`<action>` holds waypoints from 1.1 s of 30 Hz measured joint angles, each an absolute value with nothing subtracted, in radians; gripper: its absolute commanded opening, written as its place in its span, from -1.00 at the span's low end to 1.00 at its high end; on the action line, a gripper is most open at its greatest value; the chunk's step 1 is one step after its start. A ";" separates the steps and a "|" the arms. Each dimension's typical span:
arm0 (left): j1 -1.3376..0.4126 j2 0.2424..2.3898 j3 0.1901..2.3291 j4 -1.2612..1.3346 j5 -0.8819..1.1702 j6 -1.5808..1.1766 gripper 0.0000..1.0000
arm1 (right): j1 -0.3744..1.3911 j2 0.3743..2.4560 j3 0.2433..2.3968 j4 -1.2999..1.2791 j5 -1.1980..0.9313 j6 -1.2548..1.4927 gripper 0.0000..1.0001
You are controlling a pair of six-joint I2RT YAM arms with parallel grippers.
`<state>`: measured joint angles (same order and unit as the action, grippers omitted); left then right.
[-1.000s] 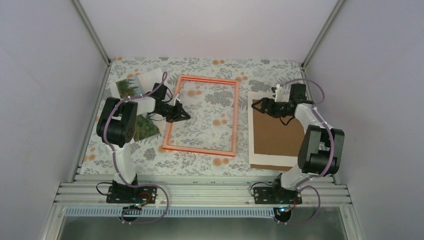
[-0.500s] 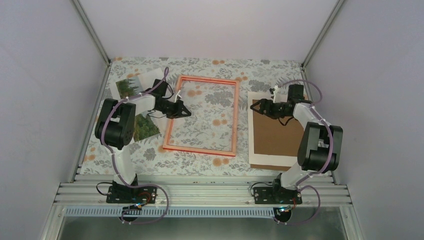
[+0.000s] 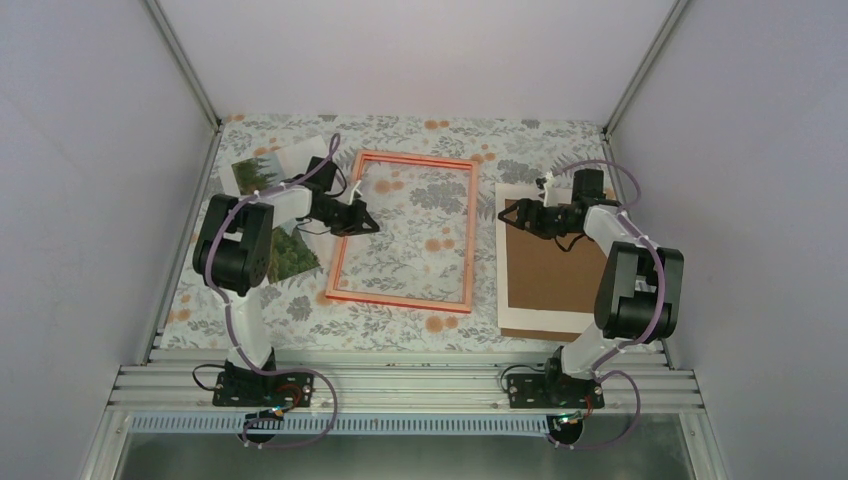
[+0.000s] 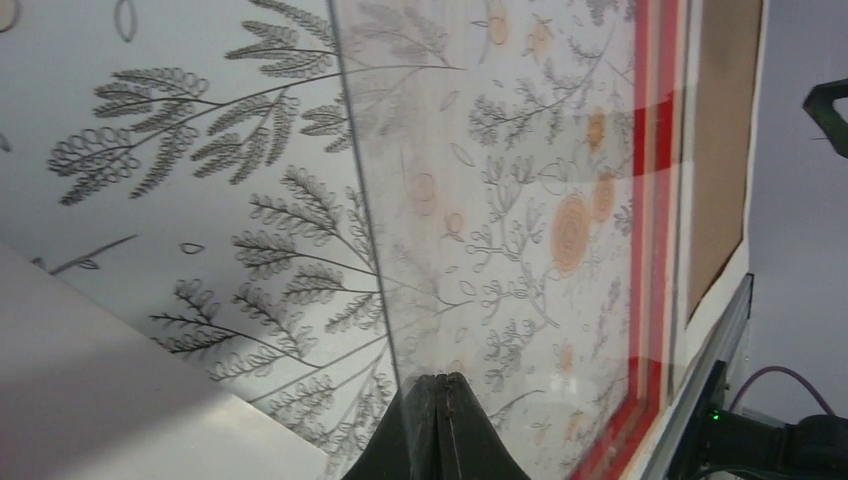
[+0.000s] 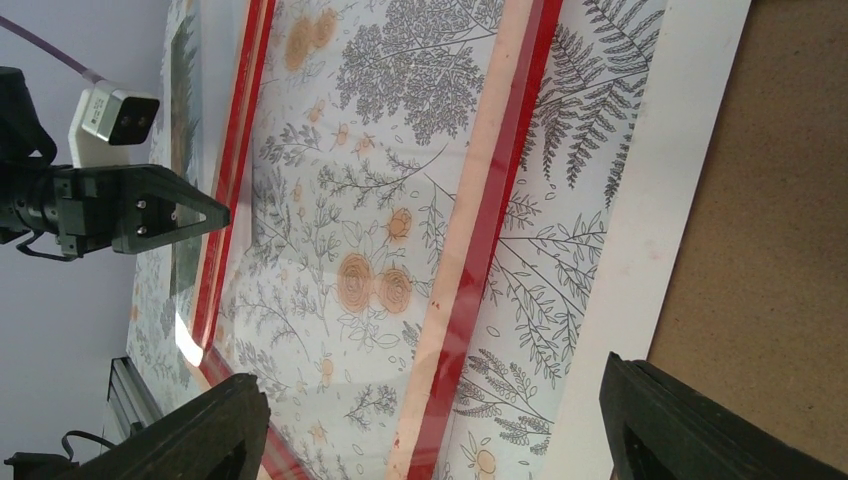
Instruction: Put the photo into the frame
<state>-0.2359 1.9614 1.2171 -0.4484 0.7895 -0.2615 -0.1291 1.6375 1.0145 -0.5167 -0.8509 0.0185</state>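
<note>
The frame [image 3: 400, 303] is laid flat at the centre of the floral tablecloth [image 3: 300, 310]. The photo [image 3: 262, 170] is laid picture side up to its left, outside the frame and partly covered by the left arm. The left gripper [image 3: 370, 228] is positioned over the frame's left rail with its fingers [image 4: 425, 430] pressed together; whether anything is pinched between them cannot be told. The right gripper [image 5: 432, 378] is held spread wide apart, empty, over the left edge of the brown backing board [image 3: 545, 270].
</note>
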 measured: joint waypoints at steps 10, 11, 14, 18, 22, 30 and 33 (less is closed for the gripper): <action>-0.231 1.989 1.239 -0.479 0.754 -0.240 -0.95 | -0.123 1.638 1.015 -0.517 -0.851 0.018 0.65; -0.231 1.990 1.243 -0.482 0.752 -0.237 -0.95 | -0.123 1.638 1.015 -0.516 -0.851 0.018 0.65; -0.231 1.991 1.256 -0.493 0.747 -0.223 -0.95 | -0.122 1.638 1.015 -0.516 -0.850 0.016 0.65; -0.231 1.991 1.273 -0.508 0.733 -0.201 -0.95 | -0.118 1.639 1.015 -0.516 -0.850 0.015 0.65; -0.231 1.992 1.283 -0.522 0.720 -0.178 -0.95 | -0.118 1.643 1.015 -0.516 -0.850 0.015 0.64; -0.232 1.992 1.306 -0.550 0.692 -0.136 -0.95 | -0.117 1.644 1.015 -0.516 -0.850 0.015 0.64; -0.233 1.992 1.314 -0.558 0.686 -0.126 -0.95 | -0.116 1.644 1.015 -0.515 -0.850 0.014 0.64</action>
